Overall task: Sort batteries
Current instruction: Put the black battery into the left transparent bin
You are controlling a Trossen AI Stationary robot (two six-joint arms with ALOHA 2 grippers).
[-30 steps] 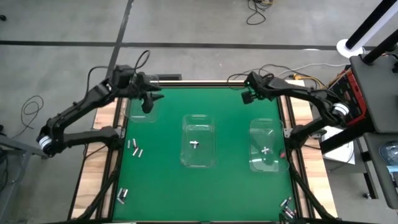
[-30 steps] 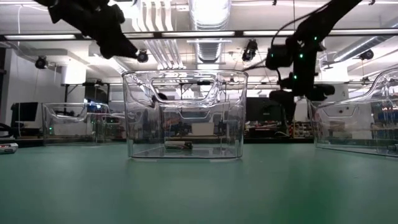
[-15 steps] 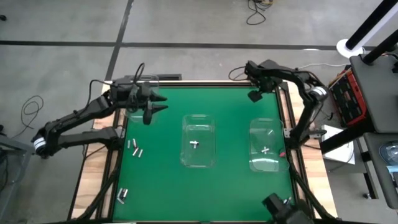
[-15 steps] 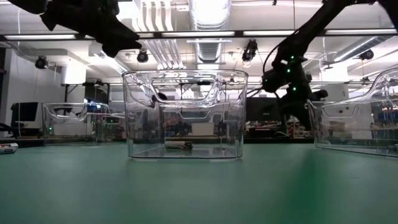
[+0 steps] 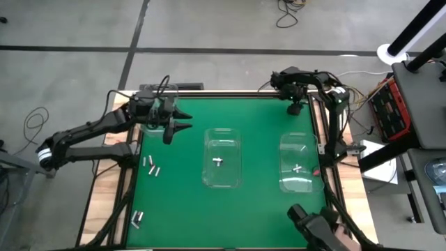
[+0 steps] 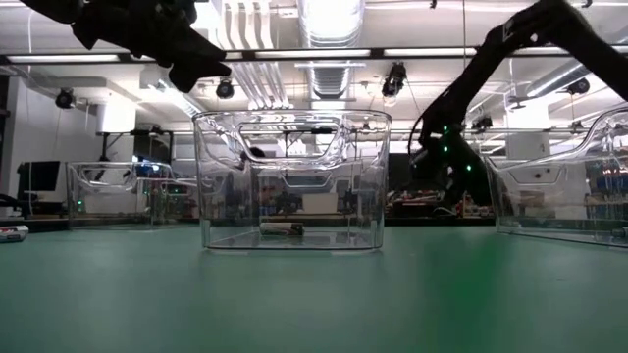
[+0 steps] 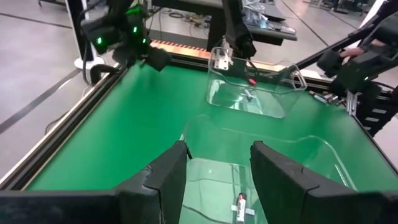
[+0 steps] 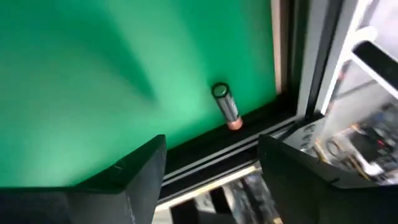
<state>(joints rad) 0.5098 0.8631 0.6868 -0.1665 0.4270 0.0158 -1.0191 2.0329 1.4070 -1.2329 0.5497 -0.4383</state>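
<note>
My left claw [image 5: 182, 125] hangs wide open beside the middle bin [image 5: 222, 157]; my right claw [image 5: 295, 108], open too, hovers at the desk's [image 5: 181, 195] far-right corner.

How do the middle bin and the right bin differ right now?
The middle bin sits mid-table; the right bin sits by the right edge. The left gripper hangs nearer the middle bin, the right gripper nearer the right bin. Both are clear and hold batteries.

Bright ceiling lights [image 6: 329, 20] shine white and glare from above. The right wrist view is blurry. The tabletop [image 5: 188, 202] looks evenly lit.
</note>
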